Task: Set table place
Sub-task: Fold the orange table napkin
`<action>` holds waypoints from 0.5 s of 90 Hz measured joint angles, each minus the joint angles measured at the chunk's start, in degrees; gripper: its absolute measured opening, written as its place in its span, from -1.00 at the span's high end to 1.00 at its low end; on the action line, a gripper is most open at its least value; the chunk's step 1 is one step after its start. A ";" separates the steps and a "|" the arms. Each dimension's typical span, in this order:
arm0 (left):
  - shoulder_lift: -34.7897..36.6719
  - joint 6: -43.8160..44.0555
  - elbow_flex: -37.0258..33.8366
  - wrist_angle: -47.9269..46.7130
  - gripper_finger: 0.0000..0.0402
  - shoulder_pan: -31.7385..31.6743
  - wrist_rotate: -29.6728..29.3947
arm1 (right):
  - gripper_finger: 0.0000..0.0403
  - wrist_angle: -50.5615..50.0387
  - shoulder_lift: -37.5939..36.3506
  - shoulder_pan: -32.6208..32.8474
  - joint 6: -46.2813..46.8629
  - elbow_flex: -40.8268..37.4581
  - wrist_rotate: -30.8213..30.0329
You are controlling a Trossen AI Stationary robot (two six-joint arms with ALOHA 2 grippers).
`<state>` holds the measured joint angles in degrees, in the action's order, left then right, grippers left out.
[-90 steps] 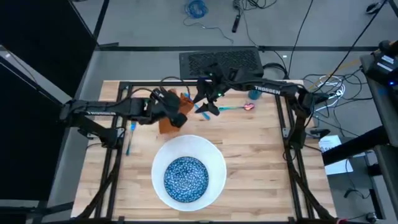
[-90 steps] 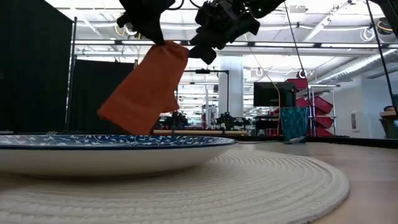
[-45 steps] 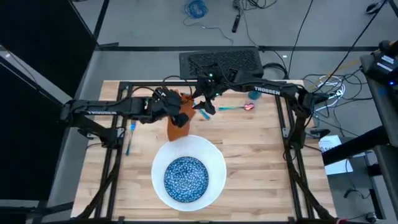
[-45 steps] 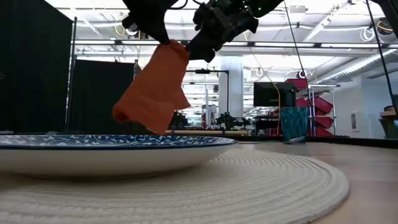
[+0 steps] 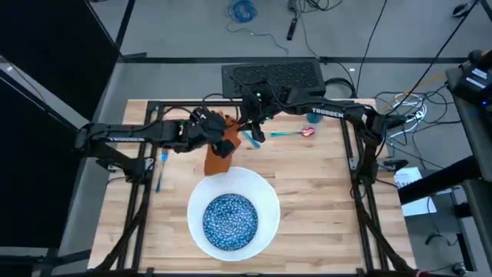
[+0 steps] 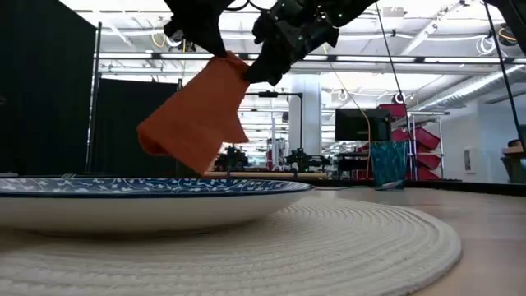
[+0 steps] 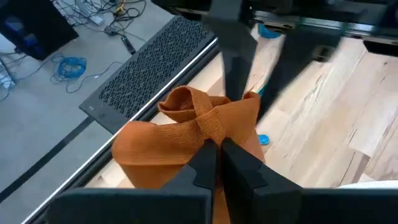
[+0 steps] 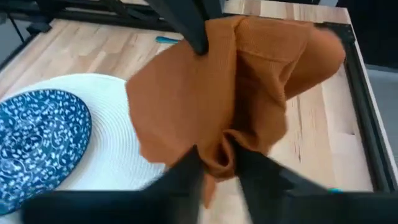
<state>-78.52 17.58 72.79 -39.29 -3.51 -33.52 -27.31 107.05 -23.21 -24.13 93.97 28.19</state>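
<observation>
The orange napkin (image 6: 197,115) hangs in the air above the far middle of the table (image 5: 307,200), beyond the white placemat (image 5: 261,192) that carries the blue speckled plate (image 5: 229,219). My left gripper (image 7: 217,155) is shut on the napkin's top. My right gripper (image 8: 221,177) comes in from the table's right and is shut on a bunched part of the same napkin (image 8: 211,99). One light-blue piece of cutlery (image 5: 160,169) lies at the left. Another (image 5: 286,133) lies at the far right near the teal cup (image 5: 314,117). My left gripper pinches a gathered fold at the napkin's top (image 7: 214,134) between its two fingers, from above. The cloth hangs slack below it, clear of the table. My right gripper has a bunched fold of the napkin (image 8: 221,152) between its two fingers, coming slanting from the table's right side. In the low view its fingertips (image 6: 255,72) meet the cloth's upper right corner, just beside my left gripper.
A pale woven placemat (image 6: 353,238) lies under the plate. A small pink thing (image 5: 307,131) lies by the far cutlery. A black mesh panel (image 5: 273,75) sits beyond the far edge. The black rail frame (image 5: 354,165) borders the table. Bare wood lies right of the plate.
My left gripper has carried the napkin a little toward the table's right, and the cloth's lower end has swung. My right gripper has moved left to the napkin's upper corner and closed its fingers on the cloth.
</observation>
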 joint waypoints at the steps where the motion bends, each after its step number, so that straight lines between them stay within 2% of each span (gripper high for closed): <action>1: 0.00 0.00 0.00 0.00 1.00 0.00 0.00 | 0.92 0.05 -0.01 0.03 -0.22 0.00 -0.01; 32: -0.05 -0.66 0.00 -1.42 1.00 0.00 0.10 | 1.00 -3.22 -0.18 -0.24 -0.95 0.04 -0.82; 45: -0.16 -0.90 0.02 -7.24 1.00 -0.78 -1.80 | 1.00 -8.46 -0.91 -0.56 -1.31 0.19 -1.48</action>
<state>-78.68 16.68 72.81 -46.53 -4.29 -35.31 -35.77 106.14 -23.77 -25.44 94.17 26.71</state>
